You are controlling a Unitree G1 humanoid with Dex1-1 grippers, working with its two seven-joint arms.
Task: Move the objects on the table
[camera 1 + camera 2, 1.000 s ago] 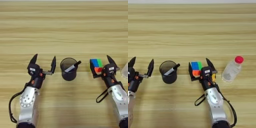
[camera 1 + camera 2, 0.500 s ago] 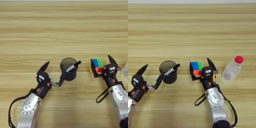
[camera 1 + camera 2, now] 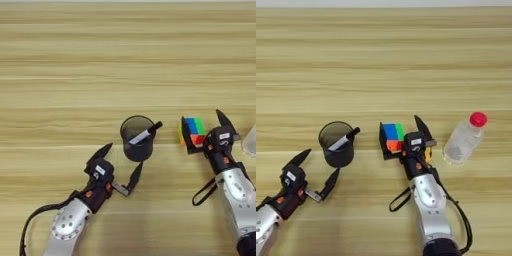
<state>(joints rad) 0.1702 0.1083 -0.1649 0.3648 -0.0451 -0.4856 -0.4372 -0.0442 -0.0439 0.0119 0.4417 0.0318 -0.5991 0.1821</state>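
Left gripper (image 3: 119, 167) sits low on the wooden surface (image 3: 125, 60), tilted, its 2 black fingers spread wide and holding nothing; vs 1 s ago it was upright and level w/ the cup's left side, now it's dropped toward the robot and swung so the right fingertip lies just below the cup base, near but apparently not touching. Reads as a re-approach to the cup from below-left rather than a grasp yet, so the cup isn't moved so far. Black mesh pen cup (image 3: 137, 138) stands upright in the middle, same spot as before, w/ the black-and-white marker (image 3: 145, 135) leaning inside, tip poking out over the right rim. Next right, the multicoloured puzzle cube (image 3: 392, 138) sits between the right gripper's (image 3: 399, 135) 2 fingers, which straddle it; can't tell whether they press on it or just bracket it, and that pose hasn't changed over the last 1 s. Cube is on the surface, not lifted. Furthest right, seen in the right eye view, a clear plastic bottle w/ red cap (image 3: 463, 141) stands near the right gripper, apart from it. Yellow tape measure partly visible just right of the right gripper in the right eye view.
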